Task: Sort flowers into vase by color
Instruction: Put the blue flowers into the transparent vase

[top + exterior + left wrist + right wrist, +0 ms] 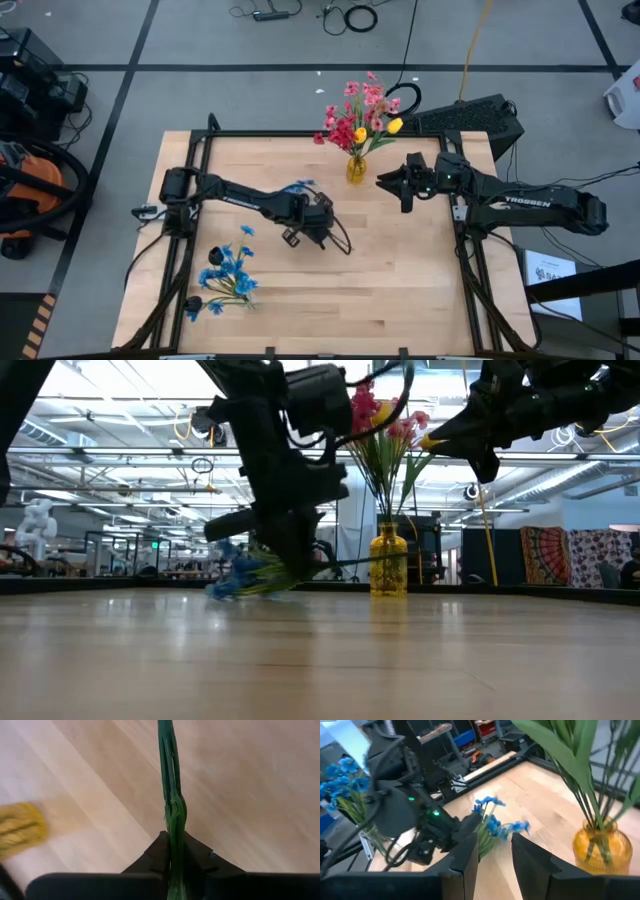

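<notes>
My left gripper (318, 228) stands near the table's middle, shut on a blue sprig (300, 187) whose green stem (170, 780) runs out past the fingers. The blue blooms (495, 820) hang low by the table. A yellow glass vase (356, 168) at the far middle holds pink, red and yellow flowers (362, 112), their stems stuck in its neck. A second bunch of blue flowers (228, 272) with a dark head lies flat near the left front corner. My right gripper (392, 186) hovers open and empty just right of the yellow vase (597, 845). My left gripper pinches the blue sprig's green stem (173, 820) between its two fingers, coming from above and lying across it. The stem runs roughly level, with the blooms (240, 575) on one side and the bare end (350, 563) on the other. Whether it touches the table I cannot tell.
The table is light wood with a dark frame (210, 135) along its edges. Bare wood (400, 290) lies across the near right part. Cables and a dark box (480, 115) sit beyond the far edge, and an orange and black machine (30, 190) stands on the floor at left.
</notes>
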Robot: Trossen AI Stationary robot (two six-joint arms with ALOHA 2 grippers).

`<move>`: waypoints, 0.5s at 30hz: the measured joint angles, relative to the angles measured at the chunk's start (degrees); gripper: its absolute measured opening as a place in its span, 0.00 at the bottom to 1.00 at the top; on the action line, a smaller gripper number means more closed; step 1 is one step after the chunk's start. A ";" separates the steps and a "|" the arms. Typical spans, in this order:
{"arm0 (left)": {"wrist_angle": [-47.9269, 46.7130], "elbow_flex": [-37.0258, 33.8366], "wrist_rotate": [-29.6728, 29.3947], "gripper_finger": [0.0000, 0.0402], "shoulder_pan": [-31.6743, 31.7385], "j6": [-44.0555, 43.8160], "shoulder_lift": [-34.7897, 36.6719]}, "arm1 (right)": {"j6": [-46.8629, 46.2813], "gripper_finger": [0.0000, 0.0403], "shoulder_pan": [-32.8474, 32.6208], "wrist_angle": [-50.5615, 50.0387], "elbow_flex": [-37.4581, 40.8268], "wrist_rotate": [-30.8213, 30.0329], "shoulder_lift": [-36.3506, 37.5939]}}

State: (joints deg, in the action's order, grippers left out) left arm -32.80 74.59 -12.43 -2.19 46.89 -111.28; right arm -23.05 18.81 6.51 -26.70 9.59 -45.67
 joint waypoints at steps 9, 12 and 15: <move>0.62 0.38 -4.28 0.30 -2.09 -0.13 0.00 | -3.34 0.27 -3.55 -2.33 0.00 -2.60 -0.78; -0.90 2.20 -6.93 0.34 -2.20 -7.54 0.00 | -3.32 0.26 -5.74 -2.07 0.00 -2.79 -2.24; -4.69 2.75 -3.73 0.35 -1.10 -18.21 1.93 | -3.31 0.22 -9.41 -2.08 0.00 -7.15 -4.84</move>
State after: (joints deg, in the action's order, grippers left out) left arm -37.49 77.33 -16.17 -3.29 28.68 -109.35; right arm -26.36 9.40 4.43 -26.70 2.43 -50.51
